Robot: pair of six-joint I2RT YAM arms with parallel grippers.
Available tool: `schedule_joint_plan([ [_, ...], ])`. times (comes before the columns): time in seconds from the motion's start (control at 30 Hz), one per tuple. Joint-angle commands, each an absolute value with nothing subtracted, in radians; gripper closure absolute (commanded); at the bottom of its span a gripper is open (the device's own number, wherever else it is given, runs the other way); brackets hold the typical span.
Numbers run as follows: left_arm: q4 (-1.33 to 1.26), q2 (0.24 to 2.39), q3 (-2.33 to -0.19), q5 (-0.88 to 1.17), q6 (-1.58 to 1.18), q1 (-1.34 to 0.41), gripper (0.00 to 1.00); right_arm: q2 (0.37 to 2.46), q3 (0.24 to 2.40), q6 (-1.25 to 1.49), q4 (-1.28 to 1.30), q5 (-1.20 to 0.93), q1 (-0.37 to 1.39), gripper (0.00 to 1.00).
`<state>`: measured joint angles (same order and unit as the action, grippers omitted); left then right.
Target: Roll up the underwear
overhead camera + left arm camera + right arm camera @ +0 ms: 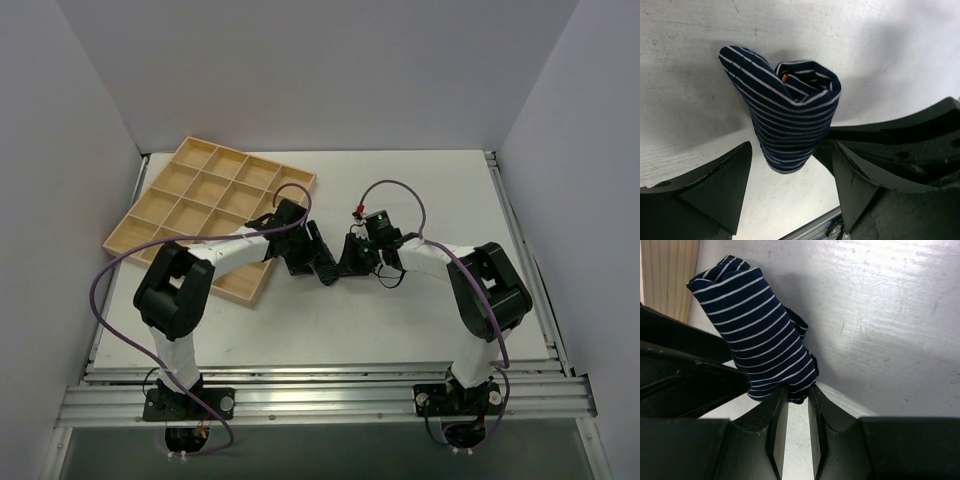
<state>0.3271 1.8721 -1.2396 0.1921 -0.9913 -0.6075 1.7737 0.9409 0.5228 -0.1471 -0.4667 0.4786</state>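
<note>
— What shape has the underwear (785, 120)?
— A soft, thick roll of dark navy cloth with thin white stripes, over the scratched white desk (400, 330) between the two arms.
— And the grippers?
— The right gripper (797, 390) pinches one end of it. The left gripper (791, 150) is spread, one finger at each side, not touching. A wooden tray (250, 158) with square cells lies to the left.
</note>
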Motion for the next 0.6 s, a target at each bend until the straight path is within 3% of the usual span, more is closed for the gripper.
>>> schedule_joint_plan([
  [0.0, 0.262, 1.899, -1.223, 0.183, -1.035, -0.611, 0.26, 1.789, 0.94, 0.514, -0.089, -0.433, 0.502, 0.83],
  [0.3, 0.236, 1.968, -1.227, 0.189, -1.068, -0.611, 0.3, 1.796, 0.945, 0.517, -0.092, -0.443, 0.506, 0.83],
  [0.43, 0.238, 1.971, -1.224, 0.196, -1.055, -0.609, 0.45, 1.793, 0.954, 0.515, -0.089, -0.445, 0.508, 0.83],
  [0.47, 0.241, 1.973, -1.224, 0.198, -1.049, -0.607, 0.54, 1.79, 0.959, 0.512, -0.087, -0.445, 0.506, 0.83],
  [0.57, 0.244, 1.986, -1.22, 0.219, -1.039, -0.609, 0.66, 1.789, 0.965, 0.508, -0.08, -0.446, 0.505, 0.82],
])
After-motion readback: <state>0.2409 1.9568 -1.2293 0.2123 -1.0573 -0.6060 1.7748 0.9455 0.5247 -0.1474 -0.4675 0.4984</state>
